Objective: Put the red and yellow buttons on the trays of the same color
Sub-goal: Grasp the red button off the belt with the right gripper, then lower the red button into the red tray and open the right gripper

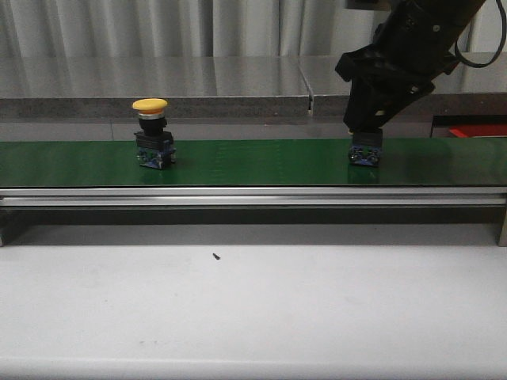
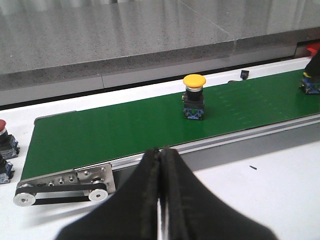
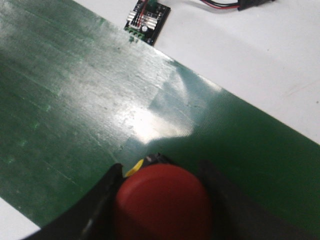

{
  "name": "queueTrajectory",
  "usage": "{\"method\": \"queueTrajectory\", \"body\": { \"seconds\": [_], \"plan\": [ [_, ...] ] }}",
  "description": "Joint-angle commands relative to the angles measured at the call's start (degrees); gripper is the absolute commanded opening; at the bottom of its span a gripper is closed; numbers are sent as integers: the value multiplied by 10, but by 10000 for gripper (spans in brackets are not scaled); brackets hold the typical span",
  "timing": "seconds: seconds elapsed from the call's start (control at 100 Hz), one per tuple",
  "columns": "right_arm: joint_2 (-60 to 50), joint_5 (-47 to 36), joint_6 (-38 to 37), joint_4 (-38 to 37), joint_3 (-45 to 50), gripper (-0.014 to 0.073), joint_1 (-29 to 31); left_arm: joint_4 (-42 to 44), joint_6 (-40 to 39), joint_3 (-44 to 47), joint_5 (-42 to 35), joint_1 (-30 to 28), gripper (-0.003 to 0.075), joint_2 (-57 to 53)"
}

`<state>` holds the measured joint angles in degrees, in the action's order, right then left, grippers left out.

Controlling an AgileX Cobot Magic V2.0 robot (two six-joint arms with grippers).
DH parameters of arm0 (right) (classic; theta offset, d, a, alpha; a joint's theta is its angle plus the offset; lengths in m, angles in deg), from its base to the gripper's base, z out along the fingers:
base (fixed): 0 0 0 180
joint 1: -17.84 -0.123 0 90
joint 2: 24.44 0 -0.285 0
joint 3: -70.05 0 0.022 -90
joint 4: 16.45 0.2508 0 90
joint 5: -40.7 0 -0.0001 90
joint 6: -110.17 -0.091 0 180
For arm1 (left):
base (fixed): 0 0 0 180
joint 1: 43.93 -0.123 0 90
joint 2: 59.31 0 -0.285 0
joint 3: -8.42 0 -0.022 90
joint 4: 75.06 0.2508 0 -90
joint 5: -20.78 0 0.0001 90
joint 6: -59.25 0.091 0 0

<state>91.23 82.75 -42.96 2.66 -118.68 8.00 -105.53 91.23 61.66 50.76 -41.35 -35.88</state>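
Observation:
A yellow button (image 1: 150, 105) on a black and blue base stands upright on the green belt (image 1: 253, 162), left of centre; it also shows in the left wrist view (image 2: 194, 81). At the right of the belt, my right gripper (image 1: 366, 131) comes down over the red button, whose base (image 1: 365, 150) rests on the belt. The red cap (image 3: 162, 202) fills the space between the two fingers, which hug its sides. My left gripper (image 2: 160, 151) is shut and empty, hovering over the white table in front of the belt's left end. A red tray (image 1: 478, 130) edge shows at far right; the yellow tray is out of view.
Two more buttons (image 2: 5, 142) sit off the belt's left end. A small circuit board (image 3: 147, 20) with wires lies on the white surface behind the belt. The belt's metal rail (image 1: 253, 195) runs along its front, with a grey counter (image 1: 158, 79) behind.

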Motion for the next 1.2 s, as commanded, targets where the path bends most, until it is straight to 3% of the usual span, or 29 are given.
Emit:
{"method": "queueTrajectory", "body": {
  "seconds": [0.0,0.17,0.34,0.57,0.71,1.19],
  "plan": [
    [-43,-3,6,4,-29,136,11,-15,-1,-15,-43,6,-19,7],
    [-75,39,5,3,-76,155,62,-15,-1,-15,-43,6,-19,7],
    [-85,94,-19,3,-138,155,173,-15,-1,-15,-43,6,-19,7],
    [-74,73,-39,3,-144,155,321,-15,-1,-15,-43,6,-19,7],
    [-48,50,-39,3,-144,155,377,-15,-1,-15,-43,6,-19,7],
    [72,-76,-39,3,-144,155,399,-15,-1,-15,-43,6,-19,7]
  ]
}}
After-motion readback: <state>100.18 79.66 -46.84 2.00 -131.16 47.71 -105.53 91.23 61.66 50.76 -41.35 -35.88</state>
